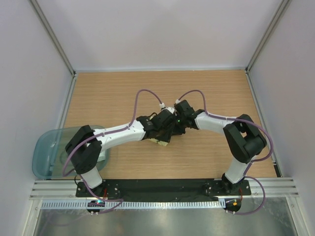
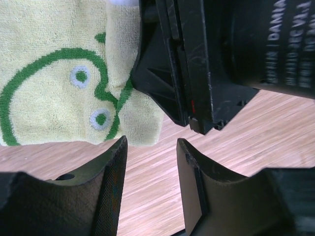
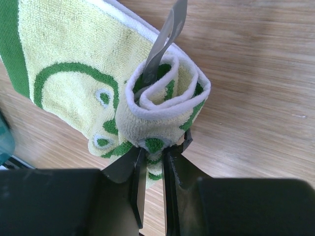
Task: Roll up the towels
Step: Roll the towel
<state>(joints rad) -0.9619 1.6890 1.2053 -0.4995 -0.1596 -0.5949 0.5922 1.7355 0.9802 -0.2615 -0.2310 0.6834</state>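
The green and cream towel (image 3: 74,59) lies on the wooden table, its near end curled into a loose roll (image 3: 162,98). My right gripper (image 3: 153,147) is shut on the lower edge of that roll. A grey strip (image 3: 167,34) sticks up out of the roll. In the left wrist view the same towel (image 2: 54,73) lies flat at the upper left. My left gripper (image 2: 150,142) is open and empty just in front of the towel's corner, over bare wood. In the top view both grippers meet over the towel (image 1: 160,142) at the table's middle. The pale mint-blue towel is not in view.
A translucent teal-grey plastic bin (image 1: 49,152) stands at the near left beside the left arm's base. The right gripper's black body (image 2: 221,64) fills the upper right of the left wrist view, close to my left fingers. White walls enclose the table.
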